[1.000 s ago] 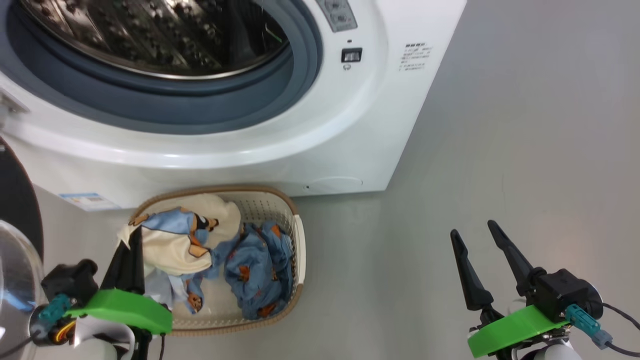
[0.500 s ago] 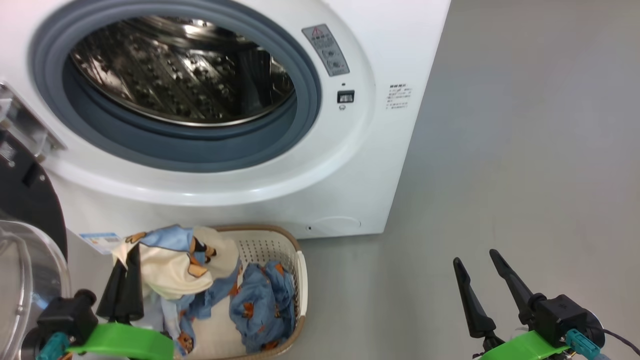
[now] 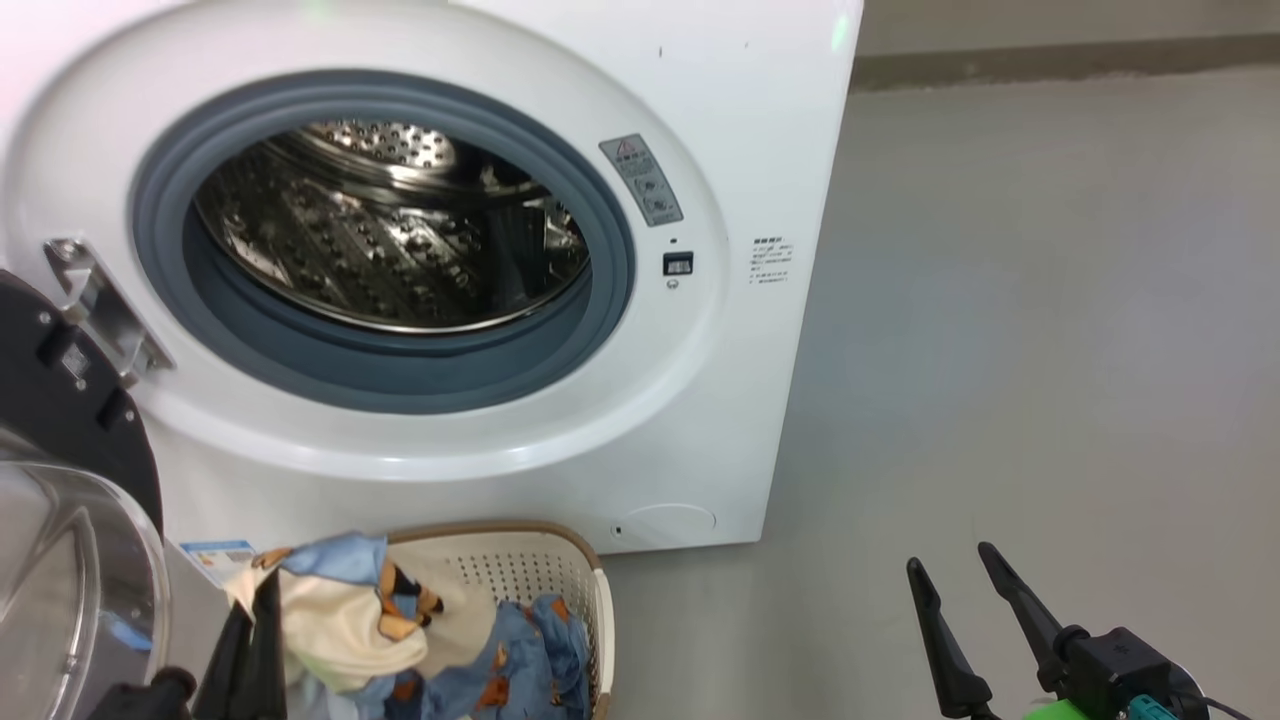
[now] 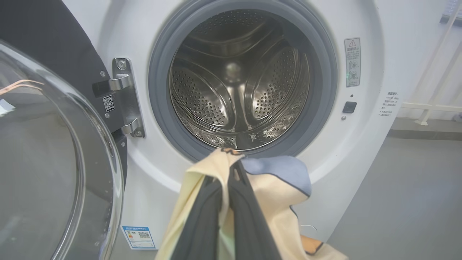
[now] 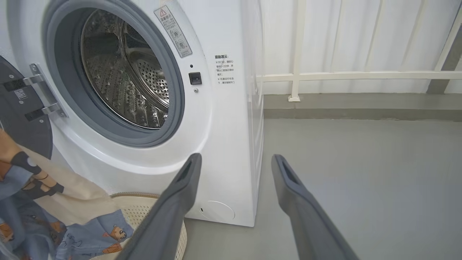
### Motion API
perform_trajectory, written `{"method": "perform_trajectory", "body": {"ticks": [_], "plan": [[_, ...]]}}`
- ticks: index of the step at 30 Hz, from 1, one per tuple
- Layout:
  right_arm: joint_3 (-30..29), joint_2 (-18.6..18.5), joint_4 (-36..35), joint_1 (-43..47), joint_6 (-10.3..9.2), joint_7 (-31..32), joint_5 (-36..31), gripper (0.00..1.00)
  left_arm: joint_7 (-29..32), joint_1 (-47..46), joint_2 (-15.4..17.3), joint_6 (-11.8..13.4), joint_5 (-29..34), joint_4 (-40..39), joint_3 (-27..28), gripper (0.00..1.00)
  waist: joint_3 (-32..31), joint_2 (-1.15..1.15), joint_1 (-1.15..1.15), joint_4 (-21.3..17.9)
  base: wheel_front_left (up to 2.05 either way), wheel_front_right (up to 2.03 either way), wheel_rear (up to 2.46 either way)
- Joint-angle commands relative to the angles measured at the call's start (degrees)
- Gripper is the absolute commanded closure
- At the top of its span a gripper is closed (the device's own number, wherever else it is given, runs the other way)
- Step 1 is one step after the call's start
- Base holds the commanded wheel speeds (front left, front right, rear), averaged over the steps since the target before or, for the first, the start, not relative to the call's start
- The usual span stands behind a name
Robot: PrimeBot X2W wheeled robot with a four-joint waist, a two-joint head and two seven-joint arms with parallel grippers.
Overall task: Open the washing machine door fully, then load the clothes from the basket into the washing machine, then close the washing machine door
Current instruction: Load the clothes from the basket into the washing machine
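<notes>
Before the washing machine (image 3: 740, 400), left pincer (image 4: 231, 173) clamping clothes (image 3: 350, 630), basket (image 3: 540, 570) cut off, right pincer (image 3: 948, 558) agape, empty.

- Floor (image 3: 1020, 360): grey, smooth; fills the head view from 1 to 5 o'clock.
- Washer (image 3: 770, 140): stands on Floor at 11 o'clock.
- Basket (image 3: 525, 570): rests on Floor at 7 o'clock, near Washer base.

White front-loading washing machine (image 3: 760, 130), black-rimmed glass door (image 3: 50, 440) swung open left; blue-cream clothes (image 3: 340, 620) bunched over cream perforated basket (image 3: 530, 575) below.
</notes>
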Motion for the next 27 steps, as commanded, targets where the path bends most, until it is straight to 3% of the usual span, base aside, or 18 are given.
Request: {"method": "perform_trajectory", "body": {"ticks": [1, 27], "plan": [[1.17, -0.18, -1.32, 0.17, 0.08, -0.28, 1.06, 0.00, -0.37, -0.76, 0.65, 0.43, 0.44, -1.93, 2.15, 1.00, -0.99, 0.00, 0.00, -0.24, 0.00, 0.00, 0.00], [0.46, -0.18, -2.34, -0.07, 0.08, -0.28, 0.97, 0.00, -0.37, -1.30, 0.09, 0.62, -0.42, -2.61, 1.31, 1.00, 1.46, 0.00, 0.00, 0.59, 0.00, 0.00, 0.00]]}}
